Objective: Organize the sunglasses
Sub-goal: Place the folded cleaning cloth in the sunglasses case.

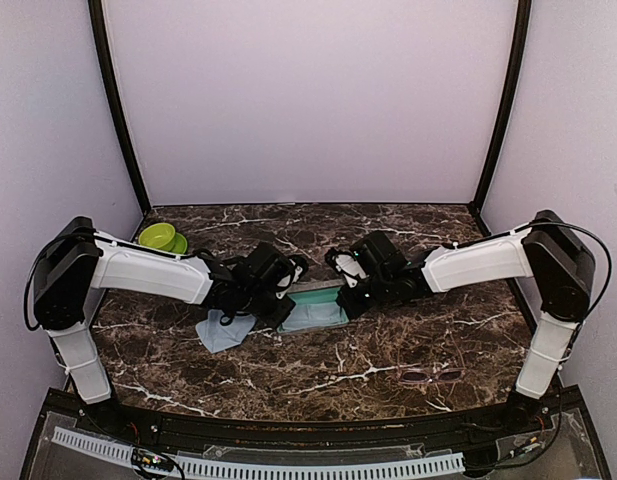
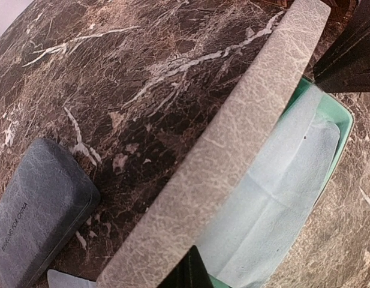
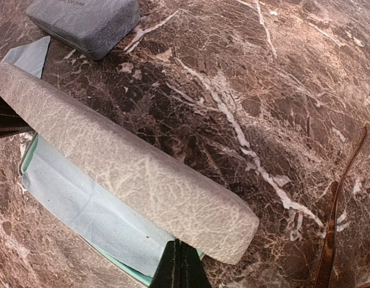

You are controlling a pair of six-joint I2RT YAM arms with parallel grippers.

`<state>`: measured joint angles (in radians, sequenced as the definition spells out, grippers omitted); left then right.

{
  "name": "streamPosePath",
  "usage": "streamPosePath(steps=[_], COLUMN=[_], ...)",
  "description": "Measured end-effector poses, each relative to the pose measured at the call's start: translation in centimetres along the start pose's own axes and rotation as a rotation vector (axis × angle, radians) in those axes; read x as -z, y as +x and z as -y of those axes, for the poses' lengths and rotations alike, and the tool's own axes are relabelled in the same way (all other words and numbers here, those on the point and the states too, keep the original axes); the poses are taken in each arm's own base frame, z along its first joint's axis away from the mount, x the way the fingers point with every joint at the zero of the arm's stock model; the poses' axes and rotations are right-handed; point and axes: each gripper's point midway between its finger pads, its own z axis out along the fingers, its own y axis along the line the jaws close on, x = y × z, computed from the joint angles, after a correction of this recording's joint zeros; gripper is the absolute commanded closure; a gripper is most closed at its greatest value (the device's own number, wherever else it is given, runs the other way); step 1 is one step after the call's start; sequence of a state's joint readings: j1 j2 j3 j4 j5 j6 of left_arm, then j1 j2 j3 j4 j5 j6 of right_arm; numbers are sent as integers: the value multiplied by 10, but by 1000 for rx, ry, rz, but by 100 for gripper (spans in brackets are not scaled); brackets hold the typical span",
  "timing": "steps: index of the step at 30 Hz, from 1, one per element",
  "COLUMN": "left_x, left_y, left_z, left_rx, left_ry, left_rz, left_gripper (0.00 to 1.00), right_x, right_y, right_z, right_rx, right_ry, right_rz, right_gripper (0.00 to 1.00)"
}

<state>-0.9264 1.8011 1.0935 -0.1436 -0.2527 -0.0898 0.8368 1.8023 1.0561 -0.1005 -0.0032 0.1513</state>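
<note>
Pressing together with no gap, the jaws of the left gripper (image 2: 187, 273) form one black wedge, closed on nothing, with its tip at one end of a raised grey lid (image 2: 232, 138). The right gripper (image 3: 180, 267) is closed the same way and holds nothing, its tip just under the lid's other end. Whether either tip actually touches the lid cannot be told.

The two grippers face each other across an open glasses case, and the lid stands tilted between them. In front of the lid lies the case's mint-green tray (image 2: 346, 120) with a folded light blue cloth (image 2: 280, 192) inside.

The pink-purple sunglasses (image 1: 433, 376) lie flat on the marble table (image 1: 318, 375) near its front edge. They are well apart from both sets of jaws, on the right arm's side.

A thin brown strip (image 3: 337, 210) curves over the marble at the right edge of the right wrist view, apart from the jaws. It may be an arm of the sunglasses, but too little shows to be sure.

Farther out, a closed dark grey case (image 2: 41, 210) rests on the marble beyond the lid. A loose light blue cloth (image 1: 223, 330) lies just beside the open case below the left arm. A green bowl (image 1: 160, 237) sits at the far left corner.
</note>
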Motion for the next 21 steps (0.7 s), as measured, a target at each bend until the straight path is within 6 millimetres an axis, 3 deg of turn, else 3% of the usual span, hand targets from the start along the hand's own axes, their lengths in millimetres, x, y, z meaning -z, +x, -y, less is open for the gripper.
streamPosePath(steps=[21], left_x=[-4], left_y=[0], left_z=[-3], left_rx=[-7], left_ry=[-24], left_rz=[5], left_gripper=[100], right_x=[2], right_y=[-2], right_z=[0], right_rx=[-4], right_ry=[-1], right_rz=[7], right_gripper=[100])
